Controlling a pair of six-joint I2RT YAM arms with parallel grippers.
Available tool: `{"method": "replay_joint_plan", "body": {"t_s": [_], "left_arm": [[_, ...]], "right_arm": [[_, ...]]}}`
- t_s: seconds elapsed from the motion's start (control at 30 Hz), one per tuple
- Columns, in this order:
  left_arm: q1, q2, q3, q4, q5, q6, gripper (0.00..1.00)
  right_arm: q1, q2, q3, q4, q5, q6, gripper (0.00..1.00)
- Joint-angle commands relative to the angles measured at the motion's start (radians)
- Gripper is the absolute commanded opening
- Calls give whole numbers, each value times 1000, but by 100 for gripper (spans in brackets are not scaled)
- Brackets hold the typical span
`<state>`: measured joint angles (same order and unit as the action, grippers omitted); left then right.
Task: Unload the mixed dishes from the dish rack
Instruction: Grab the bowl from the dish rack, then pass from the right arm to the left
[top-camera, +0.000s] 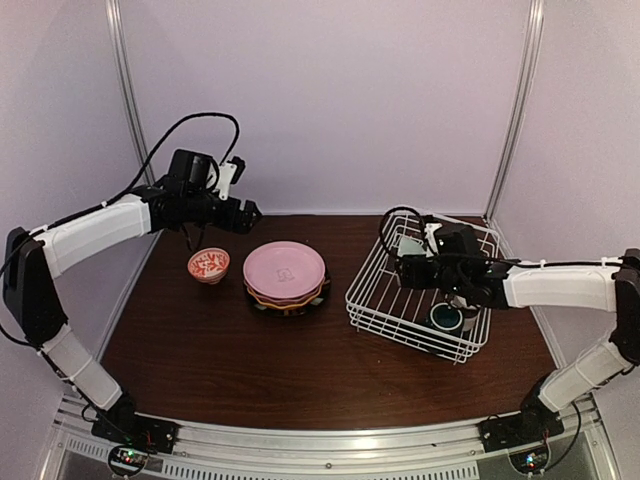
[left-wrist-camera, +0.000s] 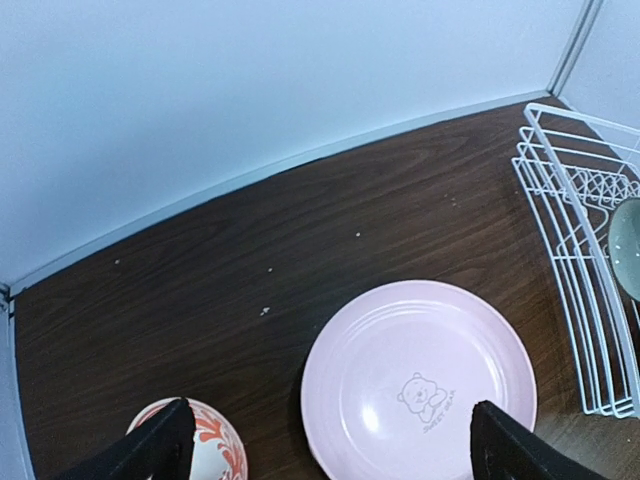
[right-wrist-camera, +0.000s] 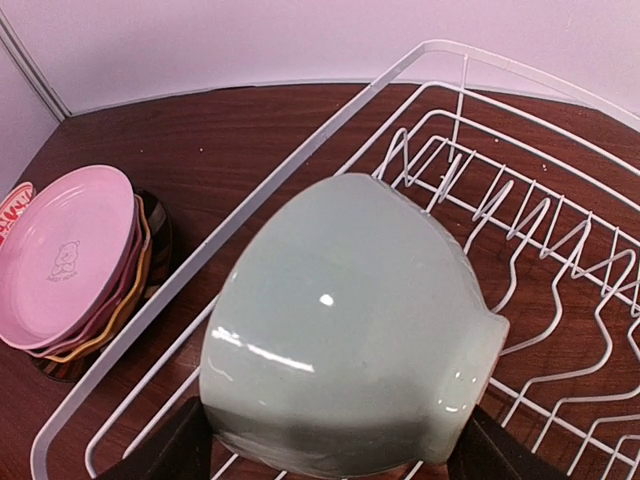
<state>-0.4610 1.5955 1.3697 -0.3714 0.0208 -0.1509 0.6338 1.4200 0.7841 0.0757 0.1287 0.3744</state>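
The white wire dish rack stands at the right. My right gripper is inside its left part, shut on the pale green bowl. In the right wrist view the bowl lies tilted on its side between my fingers, over the rack's wires. A small cup with a dark teal inside sits in the rack's near right part. My left gripper is open and empty, hovering above the table behind the red-patterned bowl and the plate stack topped by a pink plate.
The left wrist view shows the pink plate, the red-patterned bowl and the rack's edge. White walls and metal posts close the back and sides. Bare brown table lies in front of the dishes.
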Motion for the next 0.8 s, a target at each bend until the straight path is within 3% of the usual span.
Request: {"method": "replay_joint_plan", "body": {"t_s": [0.0, 0.2, 0.4, 0.77], "left_arm": [[-39, -69, -92, 286, 100, 59, 98], [-93, -66, -158, 473, 190, 139, 97], [-153, -32, -203, 606, 266, 312, 97], [-255, 131, -110, 646, 390, 624, 97]], "right_arm": [[-25, -74, 9, 53, -34, 1, 57], [-53, -111, 16, 54, -117, 6, 57], [-59, -142, 29, 45, -219, -12, 56], [-61, -192, 46, -10, -371, -69, 54]]}}
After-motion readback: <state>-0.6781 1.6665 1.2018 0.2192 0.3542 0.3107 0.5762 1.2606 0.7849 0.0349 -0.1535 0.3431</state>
